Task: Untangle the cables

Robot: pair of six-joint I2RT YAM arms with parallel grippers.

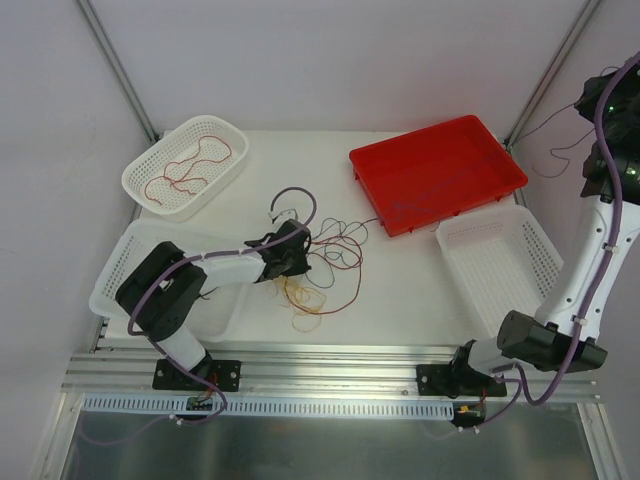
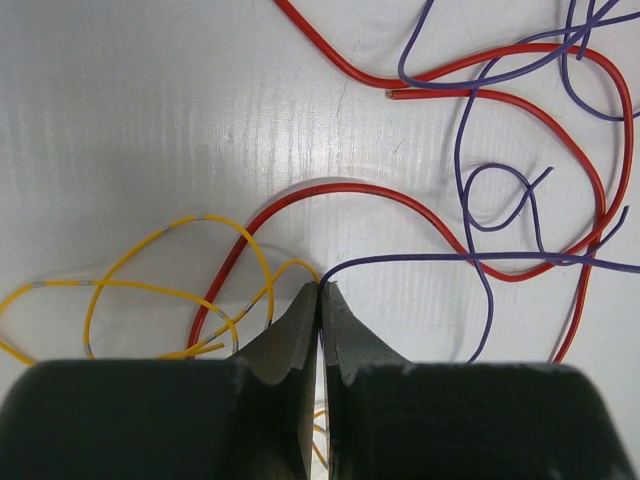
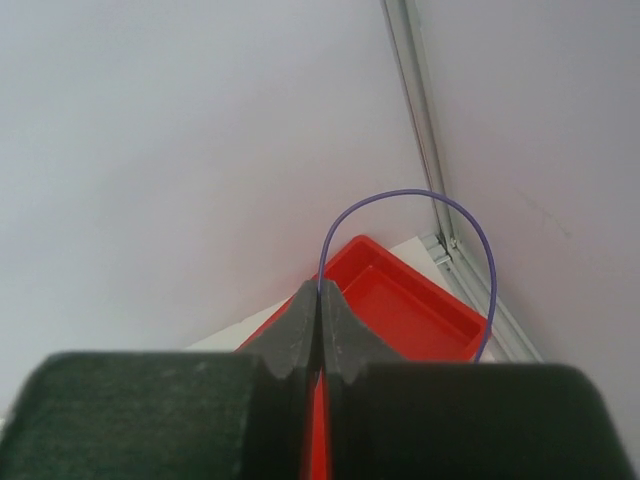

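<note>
The cables [image 1: 328, 252] lie in a loose tangle of red, purple and yellow strands mid-table. My left gripper [image 1: 306, 250] sits low at the tangle's left edge. In the left wrist view it [image 2: 320, 288] is shut, with a yellow cable [image 2: 170, 225] and a purple cable [image 2: 460, 258] meeting at its tips; a red cable [image 2: 380, 190] arcs just beyond. My right gripper [image 1: 592, 105] is raised high at the far right. It [image 3: 321, 290] is shut on a thin purple cable [image 3: 440, 200] that loops up and hangs down over the red tray [image 3: 420, 310].
A white basket [image 1: 150, 185] at the back left holds a red cable [image 1: 195, 160]. The red tray [image 1: 435, 170] stands at the back right, a second white basket [image 1: 495, 260] in front of it. A third white basket [image 1: 112, 275] lies under the left arm.
</note>
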